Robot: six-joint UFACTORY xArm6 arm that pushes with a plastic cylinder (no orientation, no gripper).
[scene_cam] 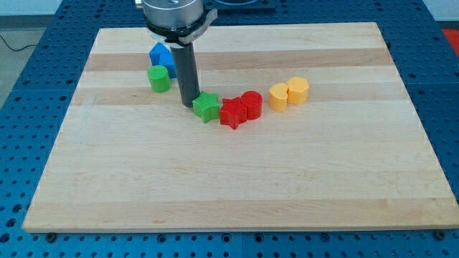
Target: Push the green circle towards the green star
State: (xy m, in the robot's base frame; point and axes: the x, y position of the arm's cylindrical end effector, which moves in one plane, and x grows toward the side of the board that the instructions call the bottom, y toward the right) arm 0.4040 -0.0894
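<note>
We carry no jaws to part or close: our tool is a single straight dark rod, and our tip (189, 105) rests on the table (237, 172) near its upper left part. Just to the view's right of the tip, and a little below it, sits the green star (206, 107), so close that it seems to touch the rod's foot, though we cannot tell for certain.

Beyond the star, further to the right of the tip, a red star (232, 113) lies against it, and a red rounded block (251, 105) presses against that one in turn, the three forming a short row.

To the view's left of the tip and somewhat above it stands the green circle (159, 79), apart from the rod and apart from the green star, with the rod standing between the two. Just above the green circle, partly behind the rod, is a blue block (161, 56), its shape unclear.

Well off to the right of the tip, past the red pair, two yellow blocks (289, 94) sit side by side, touching.
</note>
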